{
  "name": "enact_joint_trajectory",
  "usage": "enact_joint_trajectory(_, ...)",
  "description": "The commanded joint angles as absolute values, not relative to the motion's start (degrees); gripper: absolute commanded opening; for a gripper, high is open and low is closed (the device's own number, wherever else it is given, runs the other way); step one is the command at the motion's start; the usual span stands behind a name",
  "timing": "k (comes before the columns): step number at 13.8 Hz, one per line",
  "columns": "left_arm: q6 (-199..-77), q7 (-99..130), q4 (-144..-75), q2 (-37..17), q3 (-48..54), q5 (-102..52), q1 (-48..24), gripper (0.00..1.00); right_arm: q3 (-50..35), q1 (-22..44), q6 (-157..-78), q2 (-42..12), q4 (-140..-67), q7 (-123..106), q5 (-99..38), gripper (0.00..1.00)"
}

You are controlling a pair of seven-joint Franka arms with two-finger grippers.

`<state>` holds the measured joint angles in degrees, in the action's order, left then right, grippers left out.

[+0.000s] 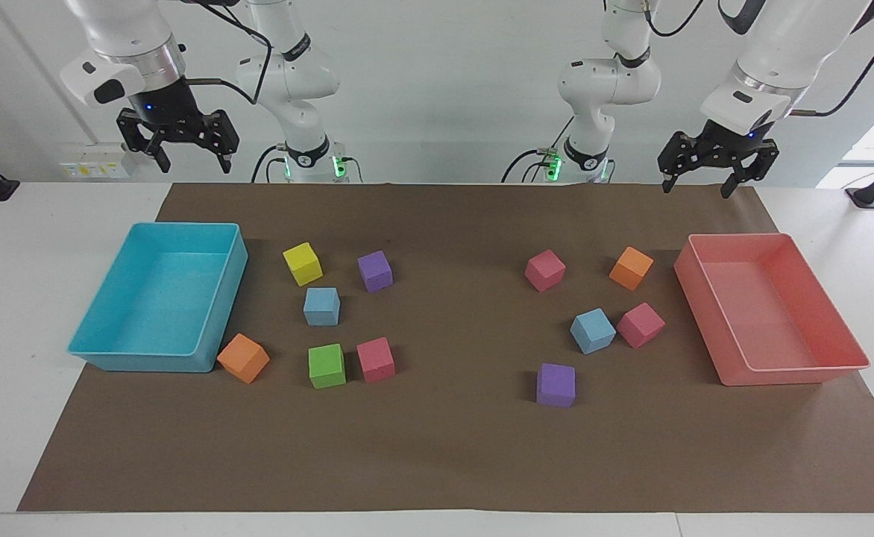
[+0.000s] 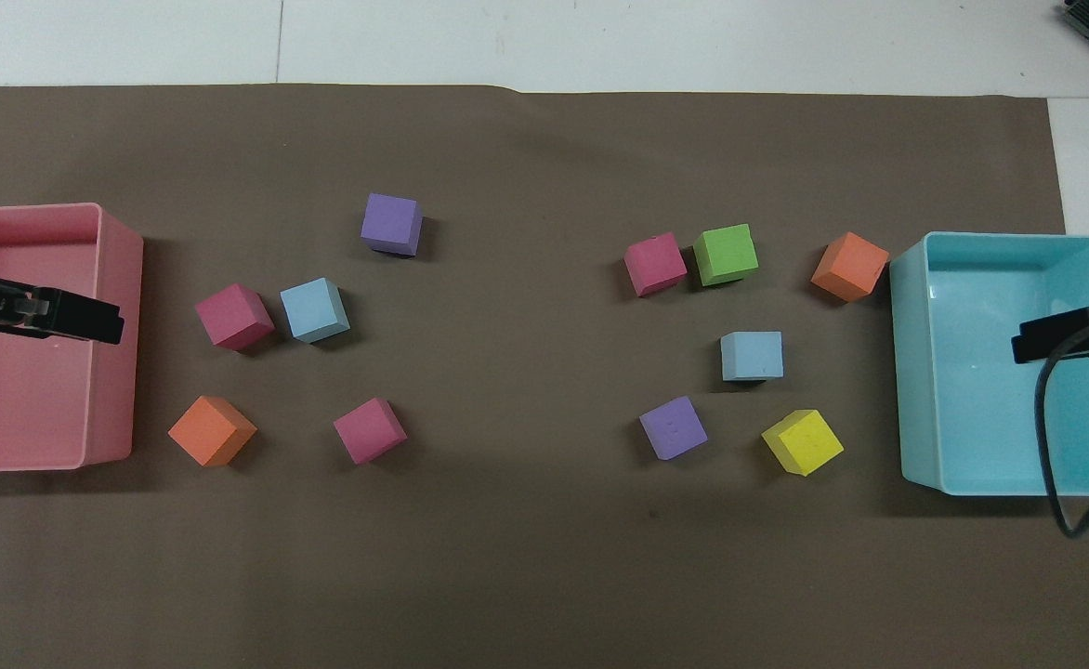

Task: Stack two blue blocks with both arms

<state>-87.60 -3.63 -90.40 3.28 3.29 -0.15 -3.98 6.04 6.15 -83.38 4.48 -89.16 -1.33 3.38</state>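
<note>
Two light blue blocks lie apart on the brown mat. One (image 1: 321,306) (image 2: 752,356) sits toward the right arm's end, between a yellow cube (image 1: 303,263) and a green cube (image 1: 327,365). The other (image 1: 593,330) (image 2: 315,309) sits toward the left arm's end, touching or almost touching a pink cube (image 1: 640,324). My left gripper (image 1: 698,185) (image 2: 89,325) is open and empty, held high over the pink tray (image 1: 847,350). My right gripper (image 1: 194,160) (image 2: 1042,342) is open and empty, held high over the turquoise tray (image 1: 94,328).
Other cubes lie around the blue blocks: purple (image 1: 375,270), pink (image 1: 376,359) and orange (image 1: 243,358) toward the right arm's end; pink (image 1: 544,269), orange (image 1: 631,268) and purple (image 1: 555,385) toward the left arm's end. Both trays hold nothing.
</note>
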Motion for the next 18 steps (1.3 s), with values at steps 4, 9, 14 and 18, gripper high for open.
enact_joint_trajectory(4, -87.54, -4.57, -91.5, 4.83, 3.78, -0.88, -2.55, 1.0, 5.8, 5.54, -83.94, 4.39, -88.86, -2.29, 2.29, 1.0)
enact_joint_trajectory(9, -87.36, -3.78, -91.41, 4.83, 3.78, -0.88, -2.29, 1.0, 5.8, 5.54, -83.94, 4.39, -88.86, -2.29, 2.29, 1.0)
enact_joint_trajectory(14, -88.24, -4.04, -90.88, 4.31, 3.78, -0.88, -2.29, 1.0, 5.8, 5.54, -83.94, 4.48, -88.95, -2.29, 2.29, 1.0)
enact_joint_trajectory(18, -88.15, -4.13, -90.18, 3.0, 3.78, -0.88, -2.29, 1.0, 5.8, 5.54, -83.94, 4.48, -88.95, -2.29, 2.29, 1.0)
